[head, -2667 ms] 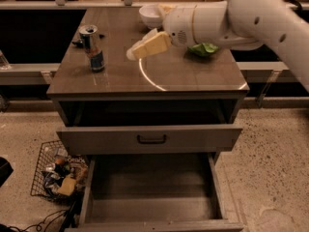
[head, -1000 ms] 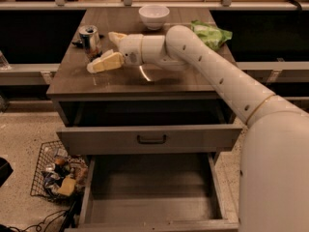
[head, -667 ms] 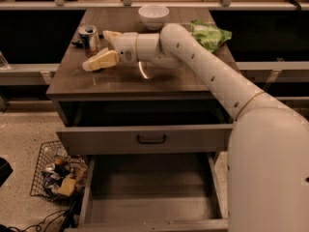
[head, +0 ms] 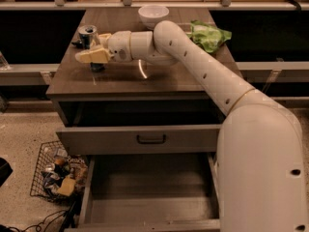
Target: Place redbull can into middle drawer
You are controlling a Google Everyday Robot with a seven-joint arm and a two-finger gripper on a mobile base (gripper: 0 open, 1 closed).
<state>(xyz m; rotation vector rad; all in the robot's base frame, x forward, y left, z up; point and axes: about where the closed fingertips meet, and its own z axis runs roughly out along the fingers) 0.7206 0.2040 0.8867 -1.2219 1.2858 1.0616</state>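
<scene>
The redbull can (head: pixel 87 31) stands upright at the far left of the brown cabinet top (head: pixel 159 81); its silver top shows and its body is mostly hidden behind my fingers. My gripper (head: pixel 90 46) reaches in from the right at can height, open, with one cream finger (head: pixel 92 56) in front of the can and the other behind it. The middle drawer (head: pixel 149 192) is pulled out low in the view, its bare grey floor and side walls showing, with nothing in it.
A white bowl (head: pixel 153 14) and a green bag (head: pixel 208 35) sit at the back of the top. A grey drawer front with a dark handle (head: pixel 151 139) juts out above the open drawer. A wire basket of clutter (head: pixel 55 173) stands on the floor at left.
My gripper has swung from the middle of the cabinet top leftward to the can; its fingers now straddle the can. The can has not moved.
</scene>
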